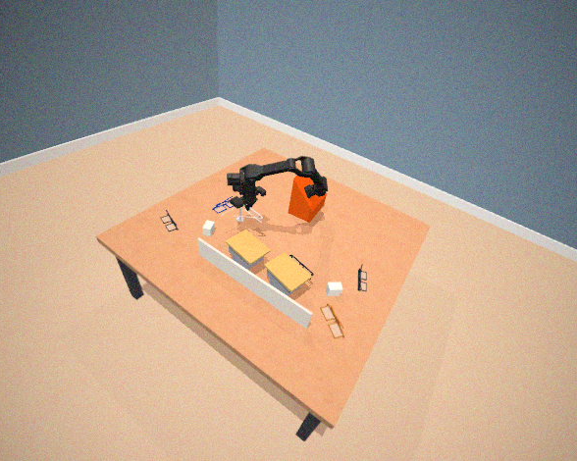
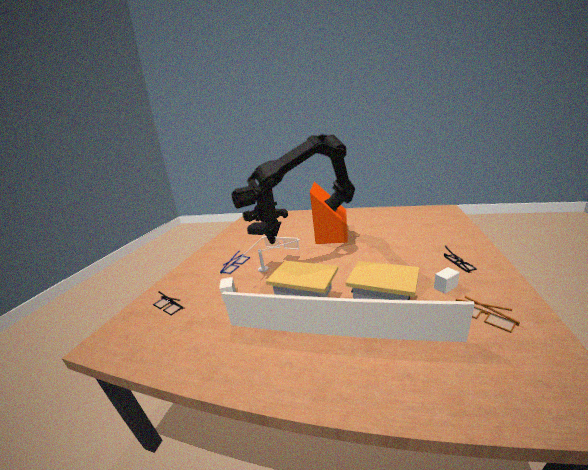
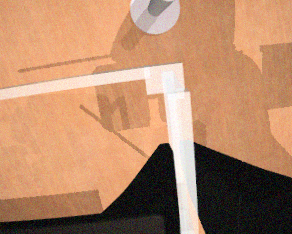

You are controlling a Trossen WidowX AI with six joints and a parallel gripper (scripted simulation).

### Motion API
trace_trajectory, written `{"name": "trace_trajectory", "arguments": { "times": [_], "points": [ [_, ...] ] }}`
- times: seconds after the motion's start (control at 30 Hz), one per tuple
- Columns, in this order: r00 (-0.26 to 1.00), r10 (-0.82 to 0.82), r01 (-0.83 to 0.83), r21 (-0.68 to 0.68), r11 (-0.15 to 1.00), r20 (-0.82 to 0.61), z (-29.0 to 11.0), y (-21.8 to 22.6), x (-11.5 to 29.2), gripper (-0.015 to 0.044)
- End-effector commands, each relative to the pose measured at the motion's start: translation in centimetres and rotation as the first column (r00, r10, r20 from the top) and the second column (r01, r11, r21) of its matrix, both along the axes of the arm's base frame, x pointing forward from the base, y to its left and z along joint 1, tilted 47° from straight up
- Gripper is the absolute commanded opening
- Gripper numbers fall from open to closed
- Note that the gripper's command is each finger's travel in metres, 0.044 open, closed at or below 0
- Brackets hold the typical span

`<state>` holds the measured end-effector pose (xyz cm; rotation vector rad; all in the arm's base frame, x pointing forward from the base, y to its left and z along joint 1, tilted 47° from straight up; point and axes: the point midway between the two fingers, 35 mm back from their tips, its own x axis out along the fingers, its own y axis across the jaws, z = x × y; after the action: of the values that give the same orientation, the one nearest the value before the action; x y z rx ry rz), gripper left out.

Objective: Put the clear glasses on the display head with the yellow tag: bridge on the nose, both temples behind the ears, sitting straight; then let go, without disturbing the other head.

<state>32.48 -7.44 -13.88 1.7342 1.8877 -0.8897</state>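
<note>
Fingers nearly shut, pinching clear glasses (image 2: 279,244) by frame; pair held aloft above small post stand (image 2: 262,262), behind left yellow-topped head (image 2: 303,276), likely for clearance.

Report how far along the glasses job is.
Done: the gripper is shut on the clear glasses and holds them above the table, over the small stand. In hand: carrying them. Left: seating them on the yellow-tagged head and letting go; the white wall partly hides the heads in the exterior view.
</note>
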Motion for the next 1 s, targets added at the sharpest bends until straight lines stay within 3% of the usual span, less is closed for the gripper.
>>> {"name": "trace_trajectory", "arguments": {
  "times": [0.0, 0.47, 0.97],
  "points": [
    [0.989, 0.102, -0.104, 0.009, 0.995, 0.108, -0.02, -0.19, 0.23, 0.0000],
    [0.806, 0.394, -0.428, -0.024, 0.903, 0.442, -0.21, -0.35, 0.46, 0.0000],
    [0.407, 0.580, -0.687, -0.181, 0.703, 0.706, -0.41, -0.51, 0.69, 0.0000]
  ]
}}
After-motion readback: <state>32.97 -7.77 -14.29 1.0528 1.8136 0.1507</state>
